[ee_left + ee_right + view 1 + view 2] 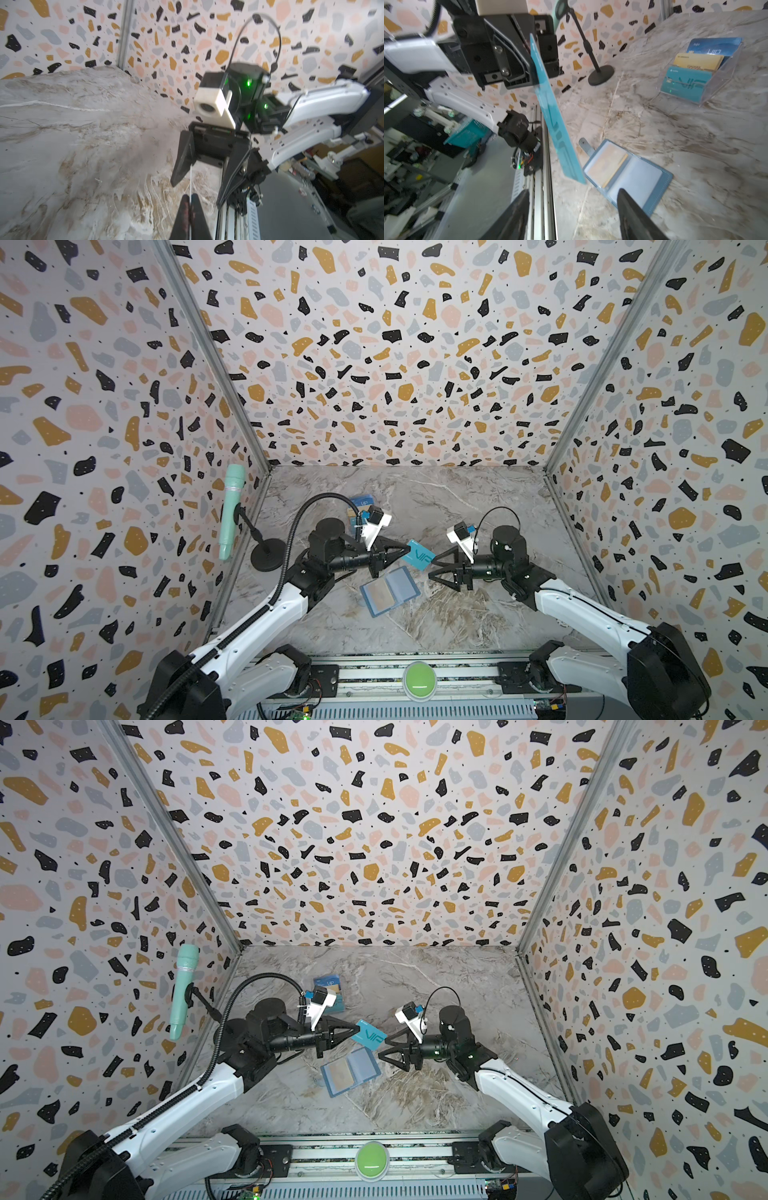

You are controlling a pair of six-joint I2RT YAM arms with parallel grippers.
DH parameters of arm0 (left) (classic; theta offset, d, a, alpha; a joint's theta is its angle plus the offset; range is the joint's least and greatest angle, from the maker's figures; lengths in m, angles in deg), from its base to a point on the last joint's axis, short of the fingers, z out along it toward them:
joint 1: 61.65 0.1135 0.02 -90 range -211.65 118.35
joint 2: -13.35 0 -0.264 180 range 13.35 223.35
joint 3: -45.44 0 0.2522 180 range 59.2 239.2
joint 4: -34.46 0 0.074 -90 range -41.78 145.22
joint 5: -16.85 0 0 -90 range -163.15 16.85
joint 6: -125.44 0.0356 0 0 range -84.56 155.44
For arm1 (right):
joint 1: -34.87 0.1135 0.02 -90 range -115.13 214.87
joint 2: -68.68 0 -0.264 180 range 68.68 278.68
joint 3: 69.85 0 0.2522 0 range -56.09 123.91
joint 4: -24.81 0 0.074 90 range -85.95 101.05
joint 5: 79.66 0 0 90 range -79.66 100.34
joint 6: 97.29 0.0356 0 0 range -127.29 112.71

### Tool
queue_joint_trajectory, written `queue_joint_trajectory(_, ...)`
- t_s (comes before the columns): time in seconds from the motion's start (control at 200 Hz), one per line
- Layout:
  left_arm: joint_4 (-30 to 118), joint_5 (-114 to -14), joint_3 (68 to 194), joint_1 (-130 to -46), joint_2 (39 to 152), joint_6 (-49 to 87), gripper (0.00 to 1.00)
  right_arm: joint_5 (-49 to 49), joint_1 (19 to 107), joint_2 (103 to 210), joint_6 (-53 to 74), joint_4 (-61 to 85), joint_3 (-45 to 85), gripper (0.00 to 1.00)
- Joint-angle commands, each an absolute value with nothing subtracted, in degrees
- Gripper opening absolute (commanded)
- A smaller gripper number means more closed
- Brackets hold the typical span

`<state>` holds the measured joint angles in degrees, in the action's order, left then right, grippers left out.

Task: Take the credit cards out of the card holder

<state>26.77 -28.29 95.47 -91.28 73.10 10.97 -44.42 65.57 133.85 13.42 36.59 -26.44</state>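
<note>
Green button (419, 680): near edge. Card holder (390, 591): lying open on the bench (457, 497), centre. My left pincer (409, 549) grips a teal card (419, 555) just beyond the holder. My right pincer (432, 568) stands open at the card's right end.

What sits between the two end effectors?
A teal card, pinched by the shut left end effector; the open right end effector stands at its other end. Both top views show it.
</note>
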Motion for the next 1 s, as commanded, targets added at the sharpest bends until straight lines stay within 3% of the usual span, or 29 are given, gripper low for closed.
queue_joint_trajectory(0.0,1.6,-34.2,90.7,-91.0,72.0,-5.9,0.0,-44.2,65.4,134.7,30.6,64.9,-29.9,0.67)
queue_joint_trajectory(0.24,-8.1,-37.1,86.5,-91.0,70.7,-12.2,0.0,-42.0,66.4,140.6,40.6,85.5,-31.5,0.5)
queue_joint_trajectory(0.39,-10.8,-37.8,85.1,-91.0,69.9,-13.8,0.0,-40.6,68.0,142.6,40.3,86.5,-29.0,0.48)
queue_joint_trajectory(0.736,-17.4,-38.8,81.4,-91.1,70.1,-18.4,0.0,-39.9,68.9,147.4,44.7,95.1,-25.6,0.31)
queue_joint_trajectory(0.996,-16.2,-39.1,81.3,-91.1,69.6,-17.3,0.0,-39.6,70.9,148.8,43.0,91.7,-22.8,0.11)
